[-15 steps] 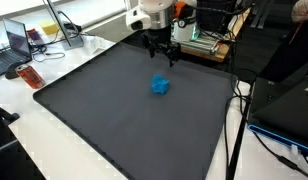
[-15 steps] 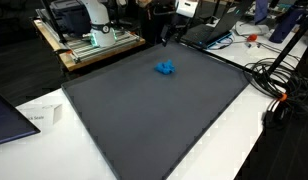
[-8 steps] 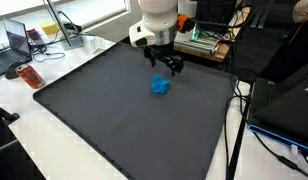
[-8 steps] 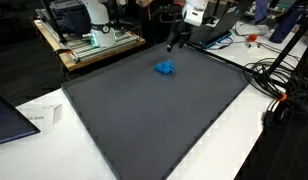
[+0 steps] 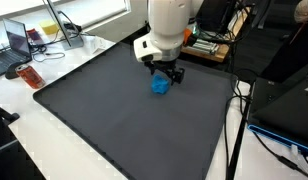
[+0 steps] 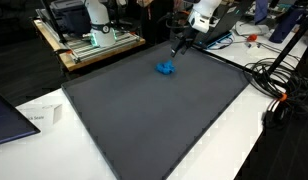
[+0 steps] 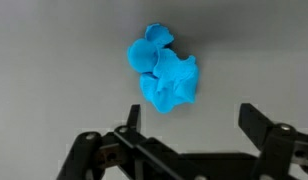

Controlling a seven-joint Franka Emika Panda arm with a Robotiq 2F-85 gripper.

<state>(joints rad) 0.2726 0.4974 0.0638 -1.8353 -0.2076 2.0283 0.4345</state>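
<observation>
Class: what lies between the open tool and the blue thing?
Nothing but bare grey mat between the tool and the blue thing, as the wrist view shows.

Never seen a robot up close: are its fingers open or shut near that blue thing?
Open. The wrist view shows the fingers wide apart, nothing between them; the blue lump lies untouched.

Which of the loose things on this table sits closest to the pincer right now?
The blue crumpled lump, alone on the dark mat, right by the open pincer. The reddish packet lies off the mat, far away.
</observation>
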